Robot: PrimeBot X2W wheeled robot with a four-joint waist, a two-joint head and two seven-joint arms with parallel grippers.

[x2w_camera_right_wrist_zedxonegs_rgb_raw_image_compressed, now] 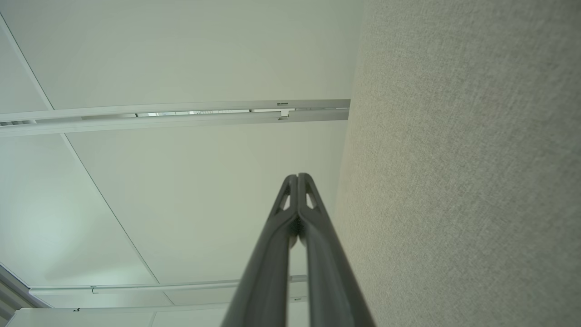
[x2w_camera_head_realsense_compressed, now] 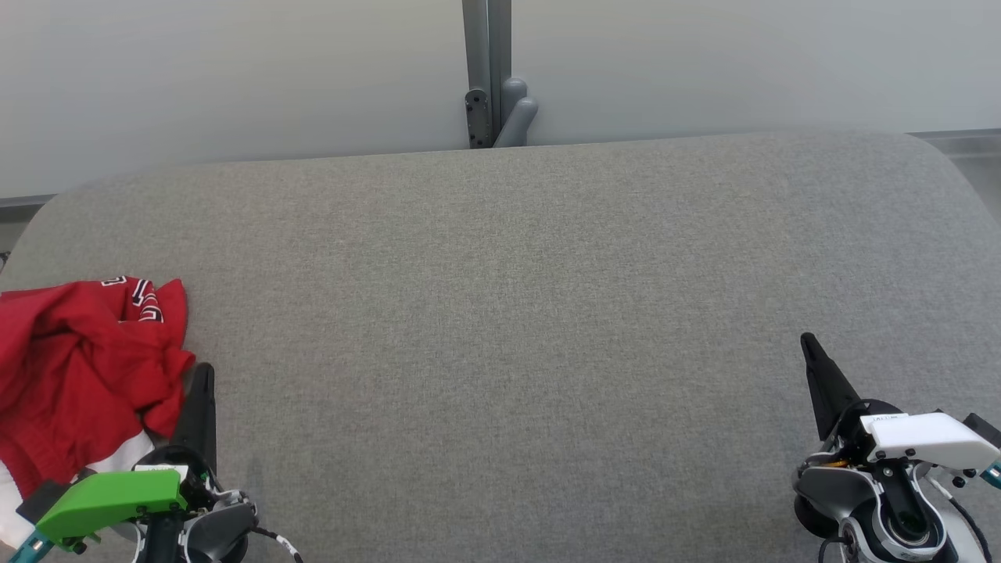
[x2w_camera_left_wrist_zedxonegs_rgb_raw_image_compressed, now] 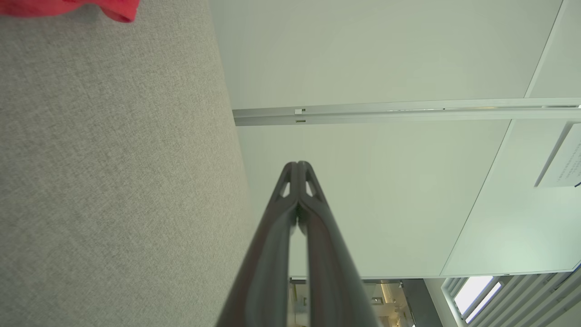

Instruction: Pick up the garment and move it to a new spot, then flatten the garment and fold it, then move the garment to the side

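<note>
Head view: red garment (x2w_camera_head_realsense_compressed: 78,352) crumpled beside left claw (x2w_camera_head_realsense_compressed: 204,371), not touching.

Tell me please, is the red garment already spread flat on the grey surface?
No, the red garment lies crumpled in a heap at the left edge of the grey surface.

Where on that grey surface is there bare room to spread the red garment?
The grey surface is bare across its whole middle, from the red garment and left pincer over to the right pincer. Only its near left corner is crowded.
</note>
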